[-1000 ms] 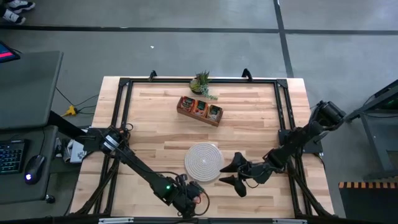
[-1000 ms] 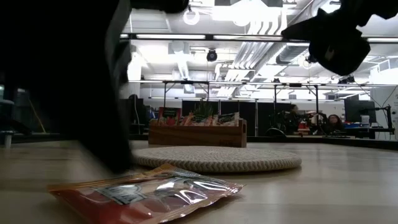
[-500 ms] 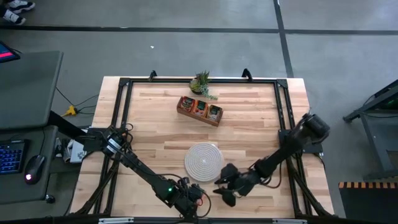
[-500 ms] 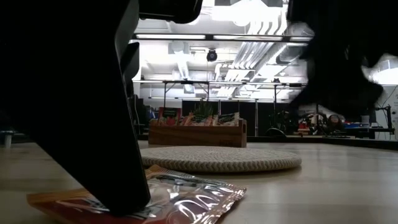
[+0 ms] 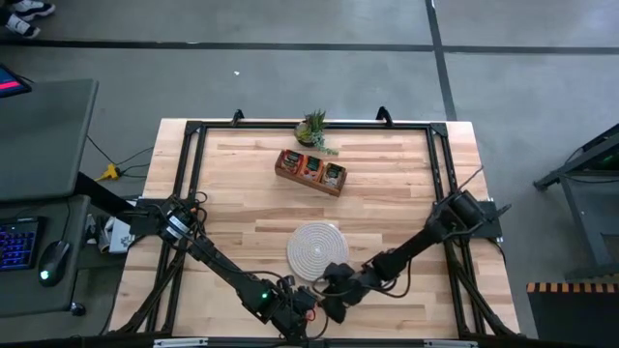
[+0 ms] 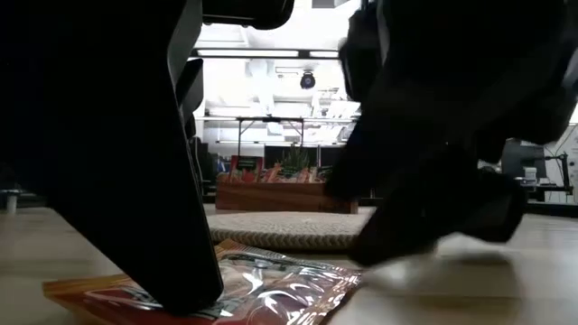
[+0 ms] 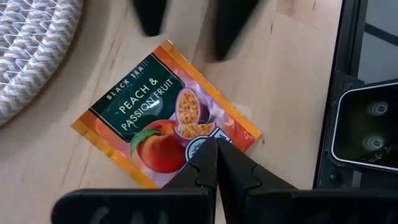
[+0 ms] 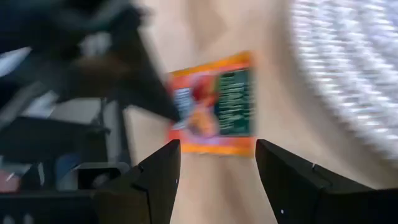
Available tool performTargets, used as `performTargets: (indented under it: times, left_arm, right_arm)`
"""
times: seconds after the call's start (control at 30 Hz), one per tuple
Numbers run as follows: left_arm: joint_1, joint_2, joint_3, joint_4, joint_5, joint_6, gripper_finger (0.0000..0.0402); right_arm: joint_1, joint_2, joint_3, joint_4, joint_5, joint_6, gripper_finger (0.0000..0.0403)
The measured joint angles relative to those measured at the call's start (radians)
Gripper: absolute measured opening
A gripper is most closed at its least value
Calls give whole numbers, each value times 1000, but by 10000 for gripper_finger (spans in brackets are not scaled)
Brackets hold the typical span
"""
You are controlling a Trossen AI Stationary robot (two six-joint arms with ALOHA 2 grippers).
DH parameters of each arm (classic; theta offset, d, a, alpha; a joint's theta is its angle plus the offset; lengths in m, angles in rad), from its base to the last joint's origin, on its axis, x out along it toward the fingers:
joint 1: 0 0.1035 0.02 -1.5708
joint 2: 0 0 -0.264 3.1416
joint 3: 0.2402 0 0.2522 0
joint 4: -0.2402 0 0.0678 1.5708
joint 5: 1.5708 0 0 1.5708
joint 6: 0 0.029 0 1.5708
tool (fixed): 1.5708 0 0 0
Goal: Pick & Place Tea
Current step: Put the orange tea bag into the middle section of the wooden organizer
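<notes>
left pincer (image 7: 214,146) closed, tip pressing orange-red square foil tea sachet (image 7: 163,118) | right pincer (image 8: 214,152) agape, empty, sachet at its 12 o'clock on worktop (image 7: 292,74)

bright overhead lighting, right wrist view motion-blurred, low view backlit

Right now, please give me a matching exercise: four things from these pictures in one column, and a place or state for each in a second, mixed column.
Things:
1. left gripper
2. right gripper
3. round woven mat
4. wooden tray

Places or states:
A. open, above the table beside the tea sachet
B. far side of the table, beside a small plant
C. shut, tips pressing on the sachet
D. flat on the table, between tray and sachet

Pairs: 1-C, 2-A, 3-D, 4-B
</notes>
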Motion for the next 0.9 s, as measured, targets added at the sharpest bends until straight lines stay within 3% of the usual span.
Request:
performTargets:
  times: [0.3,0.9]
  left_arm:
    - [-2,0,0,3,-11,2,0]
    - [1,3,-2,28,-7,44,0]
  right_arm:
    - [-38,5,-18,-42,-27,226,204]
    - [-44,54,2,-15,-78,272,220]
